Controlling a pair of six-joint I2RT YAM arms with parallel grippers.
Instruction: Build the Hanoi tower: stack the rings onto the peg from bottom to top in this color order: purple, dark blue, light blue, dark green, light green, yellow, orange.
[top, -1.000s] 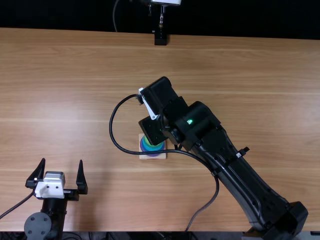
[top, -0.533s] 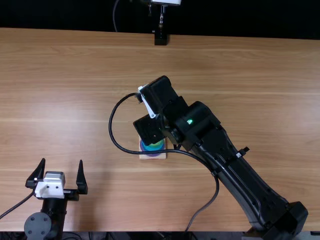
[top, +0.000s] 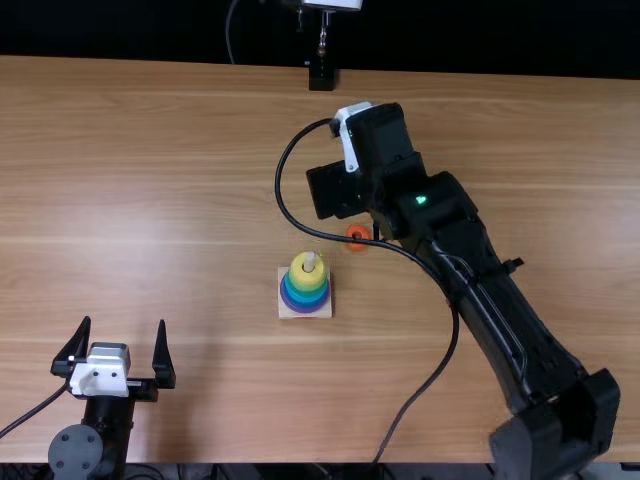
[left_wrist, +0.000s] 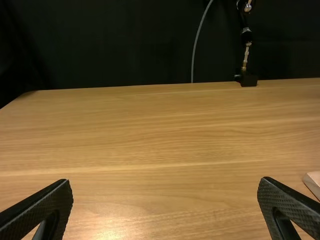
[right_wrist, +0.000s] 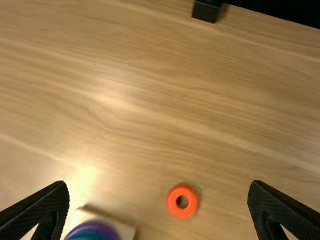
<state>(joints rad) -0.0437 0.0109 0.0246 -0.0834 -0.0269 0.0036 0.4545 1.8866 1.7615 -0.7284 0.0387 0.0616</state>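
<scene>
The right gripper (top: 350, 150) has its fingers spread wide, holding nothing. A small orange ring (right_wrist: 171, 202) lies flat on the wooden tabletop (top: 150, 150), near the square pale base (top: 287, 312) whose peg (top: 309, 262) carries stacked rings (top: 301, 277), purple lowest, yellow uppermost. The left gripper (top: 124, 322) has widely parted, empty fingers.

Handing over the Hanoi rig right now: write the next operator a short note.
Left gripper: open, nothing held, away from the stack.
Right gripper: open and empty, near the orange ring.
Things: orange ring flat on the table, off the peg, farther from the near edge than the wooden base.
Done: yellow ring tops the stack, green and blue shades beneath; middle order not fully readable.
Left: set orange on top.
</scene>
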